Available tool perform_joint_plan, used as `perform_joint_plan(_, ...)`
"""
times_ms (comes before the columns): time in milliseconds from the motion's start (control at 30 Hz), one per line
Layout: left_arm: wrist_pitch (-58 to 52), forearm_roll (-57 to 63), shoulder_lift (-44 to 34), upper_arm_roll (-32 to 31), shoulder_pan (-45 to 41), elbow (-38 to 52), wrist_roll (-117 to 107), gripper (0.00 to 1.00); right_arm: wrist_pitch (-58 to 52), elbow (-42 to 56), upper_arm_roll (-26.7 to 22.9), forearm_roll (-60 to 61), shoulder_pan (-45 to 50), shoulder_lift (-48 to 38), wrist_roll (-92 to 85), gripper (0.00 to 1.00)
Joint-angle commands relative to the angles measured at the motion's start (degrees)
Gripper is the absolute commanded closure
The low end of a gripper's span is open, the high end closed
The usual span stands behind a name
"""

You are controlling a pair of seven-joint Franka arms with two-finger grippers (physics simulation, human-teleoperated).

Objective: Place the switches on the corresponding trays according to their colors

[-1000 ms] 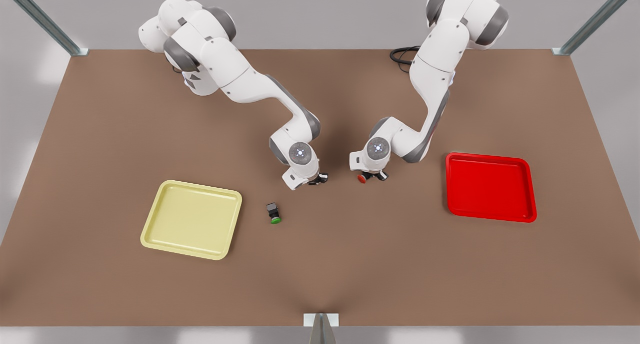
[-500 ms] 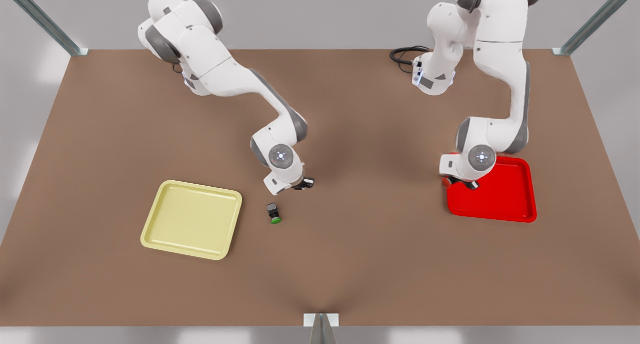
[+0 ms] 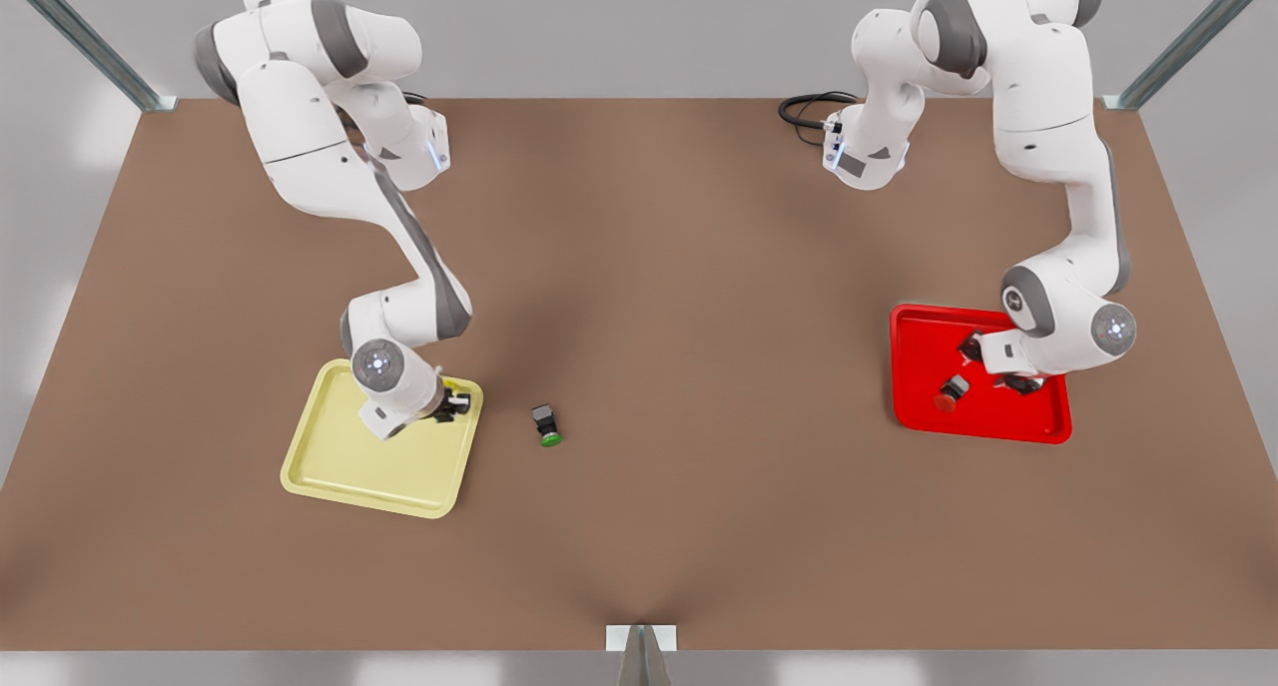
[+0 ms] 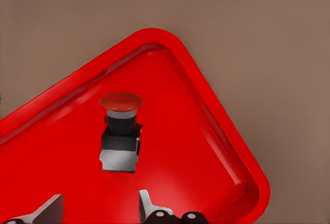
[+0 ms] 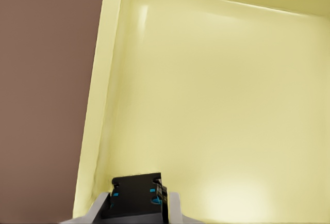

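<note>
The red switch (image 3: 949, 393) (image 4: 121, 131) lies on its side inside the red tray (image 3: 998, 421) (image 4: 206, 146). My left gripper (image 3: 995, 366) (image 4: 98, 208) hovers just beside it, open, with nothing between its fingers. At the front view's left, my right gripper (image 3: 451, 403) (image 5: 136, 211) hangs over the far-right corner of the pale yellow tray (image 3: 349, 466) (image 5: 216, 105). It is shut on a switch's dark blocky body (image 5: 135, 195). A trace of yellow cap (image 3: 454, 384) shows at the gripper.
A switch with a green cap (image 3: 546, 424) lies on the brown table (image 3: 699, 526), just to the front view's right of the yellow tray. A black cable (image 3: 804, 112) coils at the far edge.
My left gripper travelled to the front view's right, over the red tray, and let go of the red switch. My right gripper carried its switch to the front view's left, over the yellow tray.
</note>
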Motion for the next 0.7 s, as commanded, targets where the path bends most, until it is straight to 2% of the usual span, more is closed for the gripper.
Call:
perform_joint_plan(0,1.08,18.43,0.03,-0.05,0.0,-0.18,-0.98,0.0,0.54,-0.3,0.0,-0.18,-0.04,-0.01,-0.31,0.49)
perform_joint_plan(67,-0.15,18.43,-0.5,-0.05,-0.09,0.52,-1.24,0.0,2.39,-0.3,-0.26,-0.44,-2.15,0.7,-4.96,0.49)
perform_joint_plan(133,-13.85,17.99,-0.68,-0.75,-0.35,13.79,-12.91,0.0,2.74,0.32,-0.35,-1.85,-2.59,0.96,-5.94,0.45)
perform_joint_plan(167,-18.86,10.89,-0.59,-0.66,-0.35,19.41,-21.7,0.0,2.75,0.49,-0.62,-2.02,-2.59,1.05,-5.94,0.38)
perform_joint_plan(200,-21.51,7.62,-0.59,-0.75,-0.52,24.77,-32.07,0.0,2.74,0.49,-0.62,-2.02,-2.59,0.96,-5.94,0.23)
perform_joint_plan(267,-25.11,7.53,-0.32,-2.94,-1.32,34.35,-50.34,0.0,2.74,0.41,-0.62,-2.02,-2.59,0.7,-5.85,0.08)
perform_joint_plan(300,-27.31,7.62,-0.76,-5.93,-0.61,39.19,-58.8,0.0,2.66,0.41,-0.62,-2.02,-2.59,0.61,-5.93,0.0)
perform_joint_plan(367,-28.98,10.5,-6.91,-17.87,8.08,41.31,-63.99,0.0,1.87,0.32,-0.7,-2.02,-2.59,-1.84,-5.94,0.0)
perform_joint_plan(400,-28.98,15.69,-9.2,-22.71,9.75,41.22,-65.04,0.0,-2.59,0.58,-0.7,-2.02,-2.42,-6.93,-5.94,0.0)
perform_joint_plan(433,-29.07,16.06,-10.52,-24.83,10.73,41.04,-66.02,0.0,-8.49,2.15,-0.88,-1.93,-2.5,-12.03,-6.11,0.0)
perform_joint_plan(533,-29.07,16.14,-11.93,-26.32,10.81,40.69,-66.02,0.0,-32.4,11.91,-2.9,1.49,-6.98,-21.01,-10.94,0.0)
perform_joint_plan(567,-29.07,16.14,-12.01,-26.32,10.81,40.69,-66.02,0.0,-40.05,17.62,-6.85,2.55,-7.6,-21.36,-17.61,0.0)
perform_joint_plan(667,-29.68,16.49,-12.28,-26.32,10.73,40.69,-66.02,0.0,-45.94,21.93,-7.74,1.49,-9.18,-24.26,-20.7,0.0)
